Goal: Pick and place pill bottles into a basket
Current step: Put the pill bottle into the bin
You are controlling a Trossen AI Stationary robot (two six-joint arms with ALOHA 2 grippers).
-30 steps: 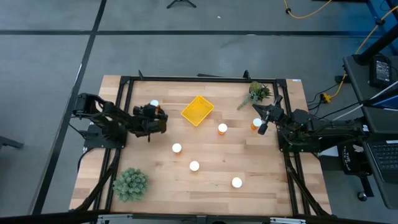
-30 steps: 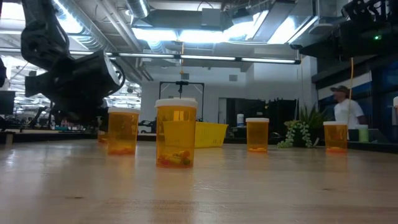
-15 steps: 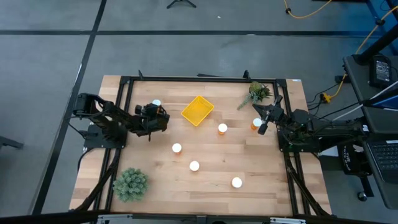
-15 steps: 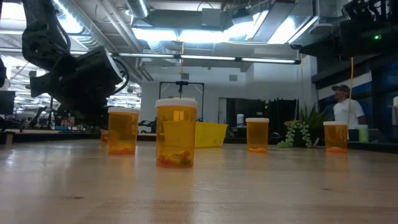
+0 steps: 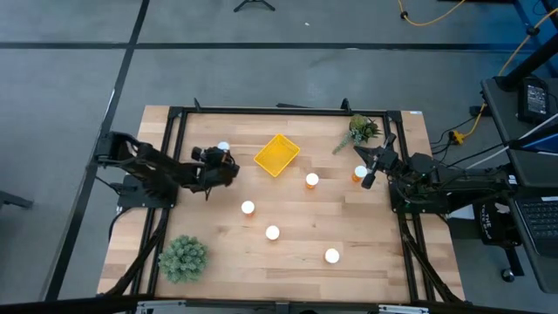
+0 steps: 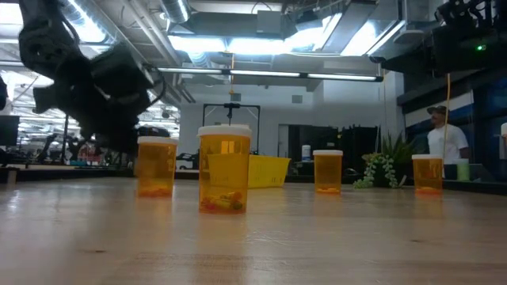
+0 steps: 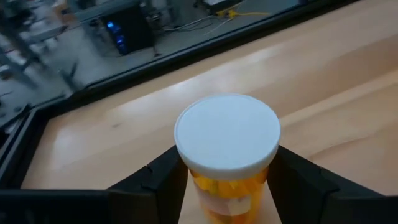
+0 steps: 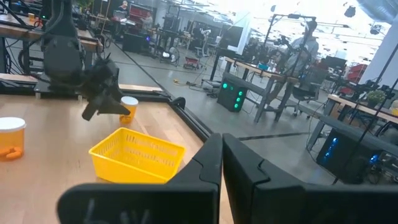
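My left gripper (image 5: 220,162) is at the table's far left, shut on a pill bottle (image 7: 227,134), orange with a white cap (image 5: 224,147). It also shows in the right wrist view (image 8: 129,107). The yellow basket (image 5: 277,154) stands on the table to its right. Several other bottles stand upright on their bases: (image 5: 312,180), (image 5: 248,208), (image 5: 272,233), (image 5: 331,255). One more bottle (image 5: 358,174) stands right beside my right gripper (image 5: 368,180), which is shut and empty at the far right. My left gripper pinches the bottle's orange body just under the cap (image 7: 202,186) between its two fingers (image 7: 158,180), one on each side. The fingers come about level from the table's left. The bottle stands upright in the hold, and its base is out of the wrist view.
A green plant (image 5: 183,257) sits at the near left corner and another (image 5: 361,131) at the far right. A black frame (image 5: 279,112) runs round the table. In the low view a person (image 6: 444,142) stands in the room behind.
My left gripper has risen and gone a little toward the table's right, toward the basket, taking the bottle with it. The bottle stood on the table behind the nearer bottles in the low view and no longer shows there.
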